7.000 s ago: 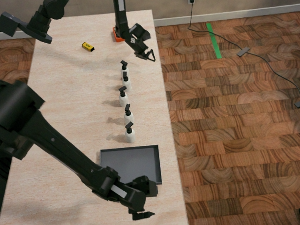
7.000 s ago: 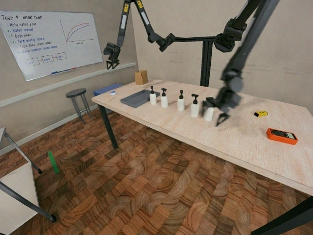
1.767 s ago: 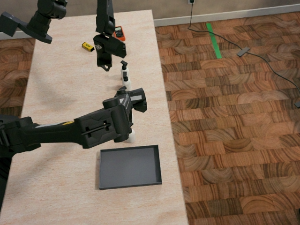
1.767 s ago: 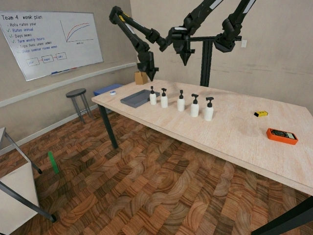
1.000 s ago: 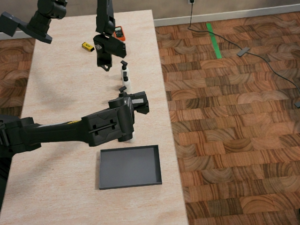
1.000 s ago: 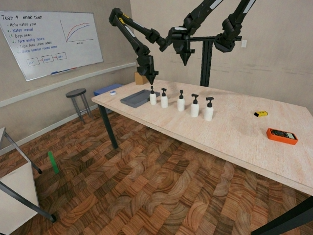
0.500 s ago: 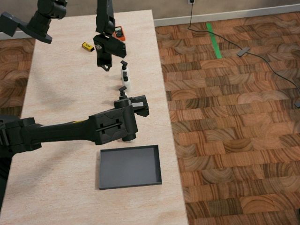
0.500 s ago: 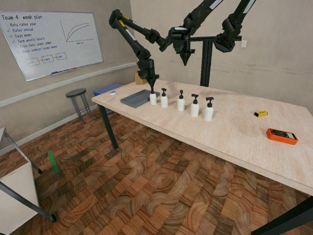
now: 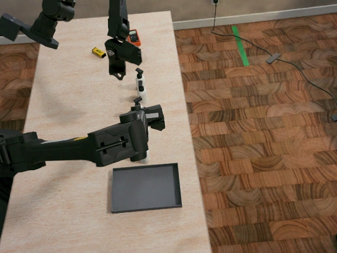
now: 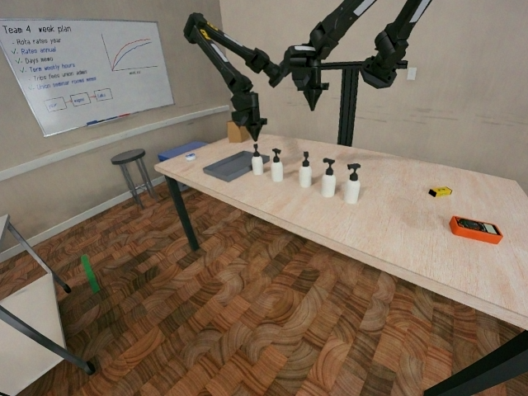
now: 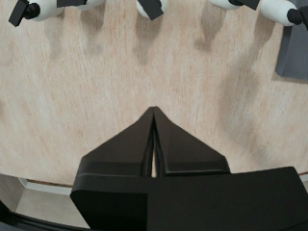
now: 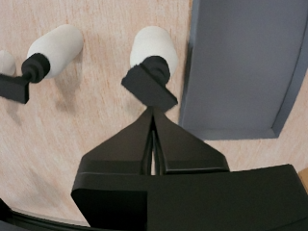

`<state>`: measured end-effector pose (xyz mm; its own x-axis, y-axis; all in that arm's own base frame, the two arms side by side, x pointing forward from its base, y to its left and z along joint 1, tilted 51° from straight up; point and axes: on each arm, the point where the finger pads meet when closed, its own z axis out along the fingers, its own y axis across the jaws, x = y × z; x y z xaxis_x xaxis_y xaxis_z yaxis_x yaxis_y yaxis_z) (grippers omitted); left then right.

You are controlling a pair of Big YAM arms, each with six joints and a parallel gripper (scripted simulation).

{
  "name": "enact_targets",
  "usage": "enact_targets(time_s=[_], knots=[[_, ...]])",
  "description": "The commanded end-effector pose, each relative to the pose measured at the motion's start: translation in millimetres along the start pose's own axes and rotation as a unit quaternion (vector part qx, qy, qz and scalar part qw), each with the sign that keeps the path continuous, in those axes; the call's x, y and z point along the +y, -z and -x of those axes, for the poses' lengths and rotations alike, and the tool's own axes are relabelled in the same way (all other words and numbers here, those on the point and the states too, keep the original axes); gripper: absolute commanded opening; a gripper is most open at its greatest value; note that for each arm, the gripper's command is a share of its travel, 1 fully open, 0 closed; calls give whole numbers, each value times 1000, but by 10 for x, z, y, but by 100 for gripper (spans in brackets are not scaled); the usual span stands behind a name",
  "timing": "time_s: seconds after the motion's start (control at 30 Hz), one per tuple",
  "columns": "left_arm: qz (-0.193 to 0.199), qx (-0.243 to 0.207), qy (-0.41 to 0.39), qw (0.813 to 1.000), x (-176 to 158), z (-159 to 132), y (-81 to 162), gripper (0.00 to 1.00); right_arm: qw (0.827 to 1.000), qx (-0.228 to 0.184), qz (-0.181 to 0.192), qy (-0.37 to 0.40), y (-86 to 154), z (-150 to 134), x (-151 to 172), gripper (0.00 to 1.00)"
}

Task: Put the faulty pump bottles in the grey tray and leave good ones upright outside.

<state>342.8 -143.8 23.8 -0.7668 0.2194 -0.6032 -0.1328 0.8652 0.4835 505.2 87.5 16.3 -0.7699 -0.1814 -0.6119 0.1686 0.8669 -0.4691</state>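
Observation:
Five white pump bottles with black heads stand upright in a row on the table. The grey tray (image 10: 232, 165) lies at one end of the row and is empty; it also shows in the top view (image 9: 145, 187). My right gripper (image 10: 256, 135) is shut and empty. It points straight down just over the pump head of the bottle nearest the tray (image 10: 256, 163). In the right wrist view its tips (image 12: 153, 115) are at that head (image 12: 149, 87); I cannot tell whether they touch. My left gripper (image 10: 312, 101) (image 11: 153, 115) is shut and empty, high above the middle bottle (image 10: 304, 173), back from the row.
A yellow block (image 10: 440, 191) and an orange multimeter (image 10: 475, 228) lie at the table's far end from the tray. The bottle row runs close to the table's long edge. A black mast (image 10: 347, 106) stands behind the table.

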Motion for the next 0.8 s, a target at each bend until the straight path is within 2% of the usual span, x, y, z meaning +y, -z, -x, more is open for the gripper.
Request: enact_targets(time_s=[0.0, 0.1, 0.13, 0.3, 0.33, 0.47, 0.67, 0.77], knots=[[-2, -4, 7, 1000, 9, 30, 29, 0, 1000, -9, 11, 0, 337, 30, 110, 0], [-2, -4, 7, 1000, 9, 30, 29, 0, 1000, -12, 12, -3, 326, 83, 170, 0], [-2, -4, 7, 1000, 9, 30, 29, 0, 1000, -3, 5, 1, 216, 49, 134, 0], [-2, -4, 7, 1000, 9, 30, 29, 0, 1000, -7, 6, -3, 195, 108, 157, 0], [-2, -4, 7, 1000, 9, 30, 29, 0, 1000, -19, 14, -12, 342, 211, 178, 0], [-2, -4, 7, 1000, 9, 30, 29, 0, 1000, -15, 14, -21, 414, 166, 165, 0], [-2, -4, 7, 1000, 9, 30, 29, 0, 1000, -14, 14, -22, 913, 143, 133, 0], [-2, -4, 7, 1000, 9, 30, 29, 0, 1000, -16, 13, -17, 1027, 145, 126, 0]])
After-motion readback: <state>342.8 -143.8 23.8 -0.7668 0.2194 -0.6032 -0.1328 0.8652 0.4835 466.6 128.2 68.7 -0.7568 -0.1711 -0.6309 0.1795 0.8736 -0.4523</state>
